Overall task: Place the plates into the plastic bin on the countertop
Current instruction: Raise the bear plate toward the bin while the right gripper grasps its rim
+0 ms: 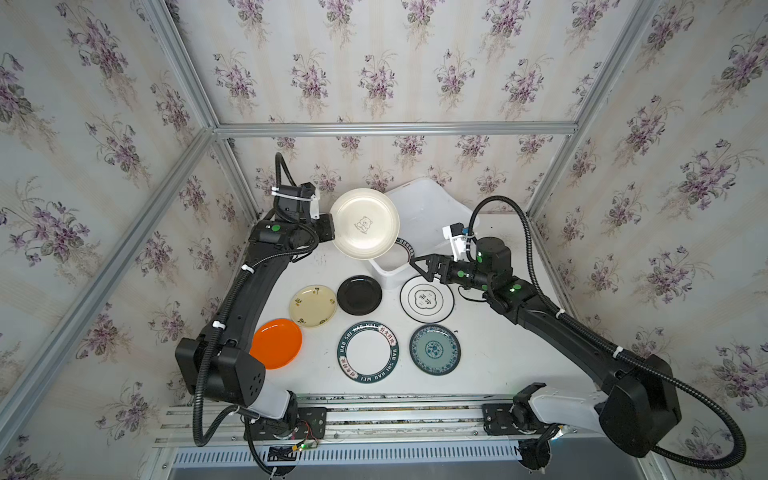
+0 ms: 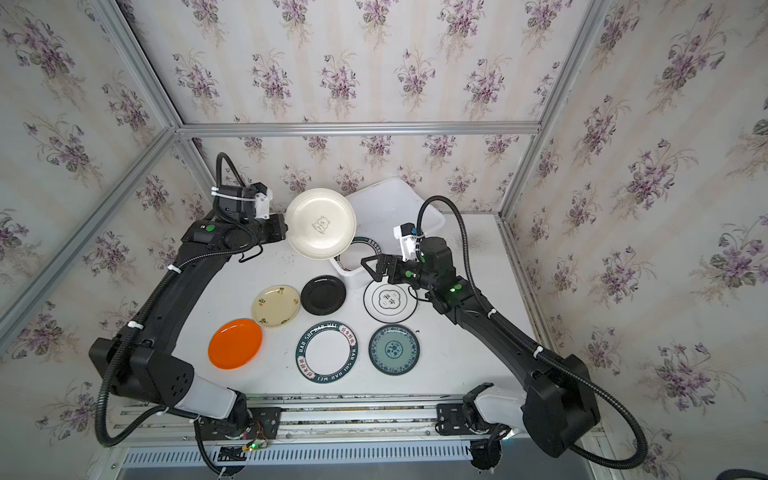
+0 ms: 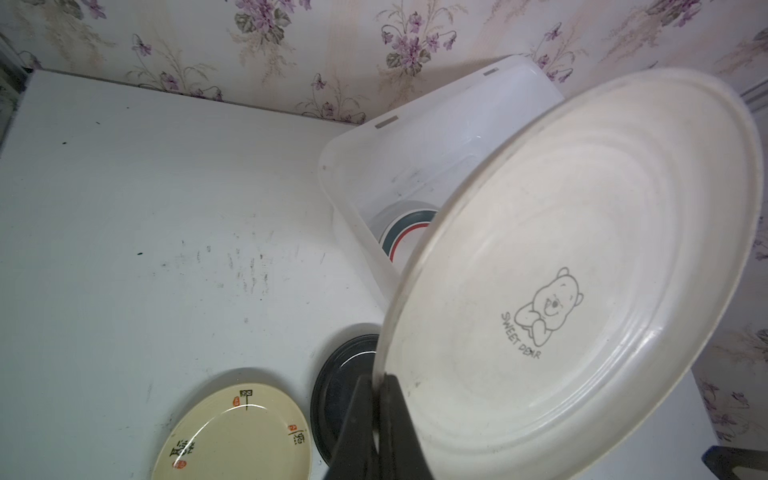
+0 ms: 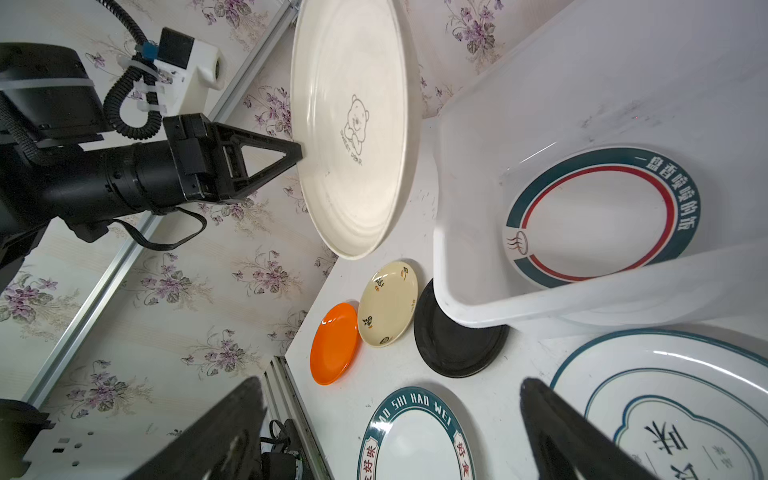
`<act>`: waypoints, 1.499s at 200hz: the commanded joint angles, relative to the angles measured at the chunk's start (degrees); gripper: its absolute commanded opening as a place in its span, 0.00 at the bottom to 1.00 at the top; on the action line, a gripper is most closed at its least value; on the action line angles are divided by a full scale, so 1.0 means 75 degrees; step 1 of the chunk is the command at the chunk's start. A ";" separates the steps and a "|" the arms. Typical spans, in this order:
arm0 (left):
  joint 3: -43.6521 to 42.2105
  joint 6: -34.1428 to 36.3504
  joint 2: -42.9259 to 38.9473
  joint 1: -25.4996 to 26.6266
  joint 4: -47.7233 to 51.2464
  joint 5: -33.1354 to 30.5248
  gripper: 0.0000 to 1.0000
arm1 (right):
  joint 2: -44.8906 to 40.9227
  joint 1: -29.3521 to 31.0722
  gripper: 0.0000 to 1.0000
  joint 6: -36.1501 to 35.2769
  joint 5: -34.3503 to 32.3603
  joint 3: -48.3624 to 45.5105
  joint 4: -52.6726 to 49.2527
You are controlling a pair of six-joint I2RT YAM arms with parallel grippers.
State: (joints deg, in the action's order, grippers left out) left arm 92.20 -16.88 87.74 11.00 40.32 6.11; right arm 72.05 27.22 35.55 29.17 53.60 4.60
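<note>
In both top views the left pincer [image 1: 331, 227] was clenched on the rim of a cream plate [image 1: 365, 223], held in the air at the left edge of the white plastic bin [image 1: 440, 199] at the back of the bench [image 1: 490, 349]. The right pincer [image 1: 417, 268] gaped, released. The left wrist view showed the plate's bear drawing [image 3: 548, 311], lettered "SWEET DEAR". Only the right wrist view showed the whole teal-and-red-ringed plate [image 4: 602, 216] lying in the bin.
</note>
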 commanded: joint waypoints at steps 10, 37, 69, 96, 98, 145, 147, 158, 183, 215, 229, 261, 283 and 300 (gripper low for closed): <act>0.0013 -0.0136 0.0009 0.0433 -0.0213 -0.0091 0.00 | 0.0158 0.0038 0.97 -0.0078 -0.0299 0.0267 0.0404; -0.0180 -0.0168 -0.0036 0.0898 -0.0236 -0.0302 0.00 | 0.0271 0.0050 0.95 -0.0111 -0.0433 0.0357 0.0353; -0.0346 -0.0184 -0.0041 0.1287 -0.0307 -0.0428 0.00 | 0.0423 0.0073 0.85 -0.0226 -0.0659 0.0376 0.0321; -0.0398 -0.0197 -0.0038 0.1523 -0.0307 -0.0498 0.00 | 0.0517 0.0085 0.75 -0.0299 -0.0919 0.0396 0.0307; -0.0402 -0.0198 -0.0039 0.1530 -0.0314 -0.0507 0.00 | 0.0521 0.0085 0.74 -0.0308 -0.0932 0.0384 0.0305; -0.0609 -0.0197 -0.0154 0.1685 -0.0348 -0.0649 0.00 | 0.0601 0.0097 0.46 -0.0401 -0.1263 0.0364 0.0338; -0.0628 -0.0195 -0.0156 0.1685 -0.0348 -0.0659 0.00 | 0.0603 0.0097 0.44 -0.0403 -0.1258 0.0373 0.0336; -0.0686 -0.0208 -0.0188 0.1692 -0.0371 -0.0697 0.00 | 0.0616 0.0106 0.38 -0.0384 -0.1251 0.0362 0.0388; -0.0747 -0.0182 -0.0226 0.1697 -0.0418 -0.0720 0.00 | 0.0604 0.0109 0.15 -0.0346 -0.1402 0.0342 0.0320; -0.0796 -0.0174 -0.0259 0.1697 -0.0464 -0.0822 0.00 | 0.0565 0.0120 0.00 -0.0316 -0.1544 0.0363 0.0173; -0.0826 -0.0182 -0.0293 0.1697 -0.0499 -0.0890 0.07 | 0.0520 0.0120 0.00 -0.0264 -0.1641 0.0377 0.0071; -0.1140 -0.0036 -0.0613 0.1696 -0.0869 -0.1022 0.66 | 0.0468 0.0120 0.00 -0.0287 -0.1978 0.0569 -0.0344; -0.1339 0.0131 -0.0884 0.1697 -0.1123 -0.1061 0.91 | 0.0509 0.0120 0.00 -0.0290 -0.2144 0.0703 -0.0541; -0.1445 0.0258 -0.1082 0.1696 -0.1214 -0.1072 0.99 | 0.0552 0.0120 0.00 -0.0252 -0.2296 0.0738 -0.0578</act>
State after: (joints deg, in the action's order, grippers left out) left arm 82.24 -17.10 81.23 23.73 34.81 -0.71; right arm 76.05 28.01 33.58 13.96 57.84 0.36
